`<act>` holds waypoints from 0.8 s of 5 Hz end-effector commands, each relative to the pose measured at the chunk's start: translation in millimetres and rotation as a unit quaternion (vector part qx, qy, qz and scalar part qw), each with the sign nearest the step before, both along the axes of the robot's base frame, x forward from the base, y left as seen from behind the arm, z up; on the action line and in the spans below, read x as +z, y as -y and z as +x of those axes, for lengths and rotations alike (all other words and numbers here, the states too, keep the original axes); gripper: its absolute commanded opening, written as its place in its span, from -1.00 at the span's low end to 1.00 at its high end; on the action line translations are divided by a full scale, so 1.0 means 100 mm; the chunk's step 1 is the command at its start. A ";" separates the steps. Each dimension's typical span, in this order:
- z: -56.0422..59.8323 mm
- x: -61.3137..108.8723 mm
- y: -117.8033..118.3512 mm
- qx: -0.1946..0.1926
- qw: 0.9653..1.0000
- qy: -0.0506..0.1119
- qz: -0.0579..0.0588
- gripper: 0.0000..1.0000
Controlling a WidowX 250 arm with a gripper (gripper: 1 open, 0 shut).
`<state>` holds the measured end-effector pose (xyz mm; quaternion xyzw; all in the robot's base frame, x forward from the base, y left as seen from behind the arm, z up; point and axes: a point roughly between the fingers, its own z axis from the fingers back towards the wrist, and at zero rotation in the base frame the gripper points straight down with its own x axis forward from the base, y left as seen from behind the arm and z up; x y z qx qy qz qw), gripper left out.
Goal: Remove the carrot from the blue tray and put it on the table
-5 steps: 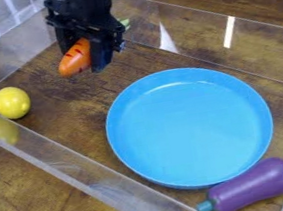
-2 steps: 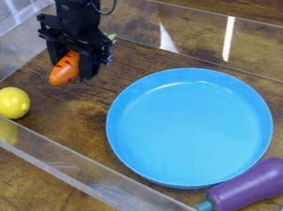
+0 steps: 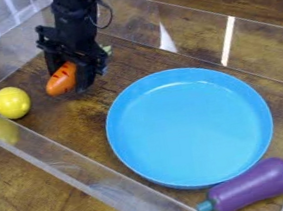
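— Where is the one orange carrot (image 3: 61,80)?
— It is held between the fingers (image 3: 69,72), parted by its width, near the one yellow lemon (image 3: 11,102).
— And the one blue tray (image 3: 189,127)?
— Nothing is contained in it; one purple eggplant (image 3: 250,187) is seen beside it.

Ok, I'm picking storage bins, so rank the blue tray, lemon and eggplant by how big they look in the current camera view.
1. Blue tray
2. Eggplant
3. Lemon
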<state>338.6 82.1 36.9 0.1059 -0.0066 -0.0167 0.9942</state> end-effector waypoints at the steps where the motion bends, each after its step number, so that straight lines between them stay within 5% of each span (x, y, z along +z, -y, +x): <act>1: 0.07 0.16 -0.11 0.006 0.999 0.032 0.007 -1.00; 4: 0.03 0.11 -0.13 0.004 1.000 0.025 -0.008 -1.00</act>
